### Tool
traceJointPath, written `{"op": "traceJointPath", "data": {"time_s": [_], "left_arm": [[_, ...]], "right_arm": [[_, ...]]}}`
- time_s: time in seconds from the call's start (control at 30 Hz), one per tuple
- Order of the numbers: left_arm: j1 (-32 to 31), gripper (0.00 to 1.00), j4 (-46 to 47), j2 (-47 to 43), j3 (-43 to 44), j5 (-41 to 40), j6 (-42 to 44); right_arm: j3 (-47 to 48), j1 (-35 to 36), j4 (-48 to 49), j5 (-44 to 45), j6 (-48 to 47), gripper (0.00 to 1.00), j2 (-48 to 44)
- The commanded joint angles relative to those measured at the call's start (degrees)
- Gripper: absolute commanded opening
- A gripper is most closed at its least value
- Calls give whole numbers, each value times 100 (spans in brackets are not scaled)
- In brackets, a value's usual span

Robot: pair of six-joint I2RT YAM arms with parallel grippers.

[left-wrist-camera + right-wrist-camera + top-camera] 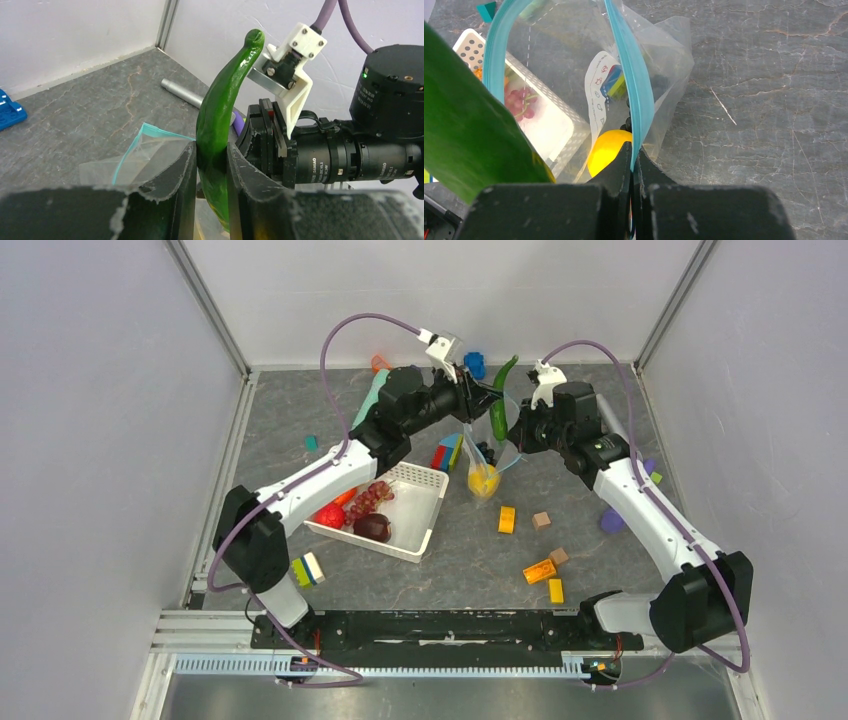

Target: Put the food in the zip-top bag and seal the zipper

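The left jaws clamp the green pod (220, 115) above the zip-top bag (664, 65), 2 o'clock from the basket (418, 473); right jaws, fully closed, pinch its zipper (638, 95). Released off-centre, the pod may miss the mouth.

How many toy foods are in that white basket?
4 in the basket: a red fruit at the left end, an orange carrot just behind it, purple grapes in the middle, and a dark maroon fruit by the front wall. The left arm above may hide others.
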Motion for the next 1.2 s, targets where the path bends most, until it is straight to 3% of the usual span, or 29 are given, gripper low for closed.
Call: {"op": "traceJointPath", "data": {"time_s": [0.0,0.33,0.47,0.5,0.53,0.57,0.9,1.17], "left_arm": [[-144,8,231,-170,-190,-207,266],[-267,22,-53,-257,-611,-452,448],[-292,59,-73,-361,-658,-452,483],[-293,72,-120,-384,-646,-464,496],[-293,95,-198,-398,-616,-463,497],[-289,99,-266,-422,-582,-438,505],[-293,100,-952,-1090,-628,-348,418],[-248,100,-2303,-2137,-1562,-2495,362]], "right_arm": [[-50,-4,269,-21,85,0,-152],[-57,-6,271,85,121,0,-137],[-63,-5,265,83,129,0,-139],[-63,0,265,88,129,0,-135],[-63,-11,265,88,124,0,-143],[-58,-4,259,104,125,0,-143],[-81,-6,257,130,123,0,-161],[-104,-4,258,231,68,0,-176]]}}
